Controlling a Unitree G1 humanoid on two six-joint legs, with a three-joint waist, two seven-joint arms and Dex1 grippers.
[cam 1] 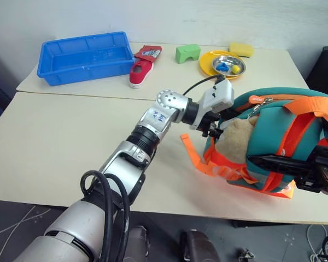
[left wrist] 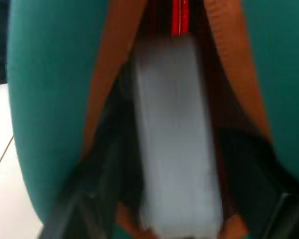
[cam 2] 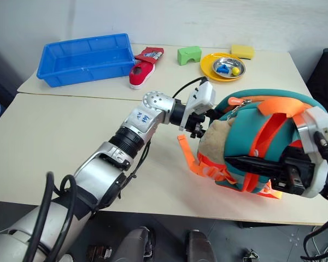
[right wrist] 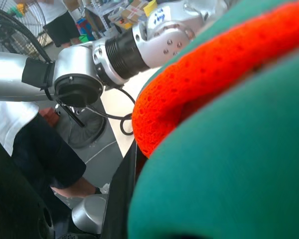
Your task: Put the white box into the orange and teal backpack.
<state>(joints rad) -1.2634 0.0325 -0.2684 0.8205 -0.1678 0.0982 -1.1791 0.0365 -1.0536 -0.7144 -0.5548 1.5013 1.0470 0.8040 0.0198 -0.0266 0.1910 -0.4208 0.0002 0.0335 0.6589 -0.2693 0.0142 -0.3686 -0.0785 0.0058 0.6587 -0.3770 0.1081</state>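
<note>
Right gripper is pressed shut on the orange and teal backpack to keep it steady — the white box is seen inside its opening, while the left gripper is at the mouth, open, whether it is still moving not clear.

The orange and teal backpack was of soft matt cloth, and its orange straps were of rough woven webbing. A tan plush toy looked fuzzy. The white box looked like smooth hard plastic. The blue bin was of glossy plastic. The small bowl was of shiny metal, on a smooth yellow plate. The table had a matt, smooth top.
</note>
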